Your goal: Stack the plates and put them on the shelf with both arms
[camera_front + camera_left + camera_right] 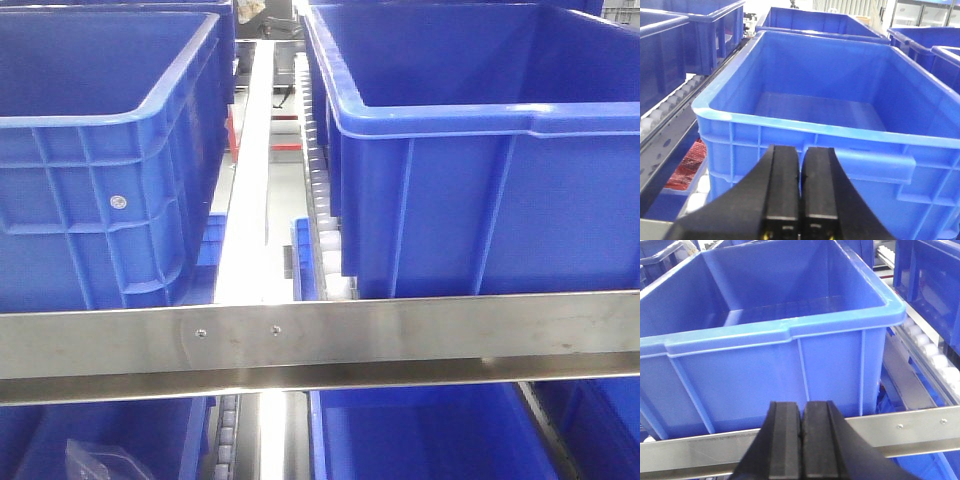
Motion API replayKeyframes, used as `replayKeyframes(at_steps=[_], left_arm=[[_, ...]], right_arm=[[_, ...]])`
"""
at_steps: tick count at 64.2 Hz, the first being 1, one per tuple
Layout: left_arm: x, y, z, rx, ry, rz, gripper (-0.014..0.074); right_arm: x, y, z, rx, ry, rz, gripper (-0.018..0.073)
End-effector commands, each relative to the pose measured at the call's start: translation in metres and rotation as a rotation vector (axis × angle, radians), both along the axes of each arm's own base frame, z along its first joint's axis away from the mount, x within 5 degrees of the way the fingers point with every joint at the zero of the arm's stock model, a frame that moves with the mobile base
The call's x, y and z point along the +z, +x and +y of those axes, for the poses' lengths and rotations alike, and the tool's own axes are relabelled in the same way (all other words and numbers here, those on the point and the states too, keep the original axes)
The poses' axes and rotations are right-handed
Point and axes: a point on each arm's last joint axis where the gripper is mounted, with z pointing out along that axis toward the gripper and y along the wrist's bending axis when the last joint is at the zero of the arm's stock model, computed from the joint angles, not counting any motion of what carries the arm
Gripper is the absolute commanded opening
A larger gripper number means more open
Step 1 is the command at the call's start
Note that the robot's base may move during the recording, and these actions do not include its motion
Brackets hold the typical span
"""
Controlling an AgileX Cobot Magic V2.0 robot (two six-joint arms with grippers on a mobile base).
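Observation:
The plates are out of view in every frame. My left gripper (800, 172) is shut, its two black fingers pressed together with nothing between them, pointing at the near wall of an empty blue bin (810, 150). My right gripper (802, 417) is also shut and empty, hanging in front of a steel shelf rail (920, 422) and another empty blue bin (765, 360). Neither gripper shows in the front view. The shelf shows as a steel cross rail (400, 335) with blue bins behind it.
Two large blue bins (90, 160) (480, 160) stand on roller tracks (318, 190) with a white divider strip (250, 180) between them. Lower bins (430, 435) sit under the rail; one holds a clear bag (100, 462). More bins (700, 30) and rollers (932, 352) flank the wrist views.

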Motion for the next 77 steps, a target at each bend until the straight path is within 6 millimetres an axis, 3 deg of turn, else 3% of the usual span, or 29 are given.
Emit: replayKeyframes(at_steps=[1, 77], left_arm=[[0.0068, -0.0024, -0.0007, -0.011, -0.047, -0.091, 0.0097], [0.0067, -0.0024, -0.0008, -0.009, -0.011, -0.090, 0.0097]], right_arm=[[0.0083, -0.0016, 0.0001, 0.000, -0.003, -0.102, 0.0051], [0.0083, -0.0016, 0.0001, 0.000, -0.003, -0.102, 0.0051]])
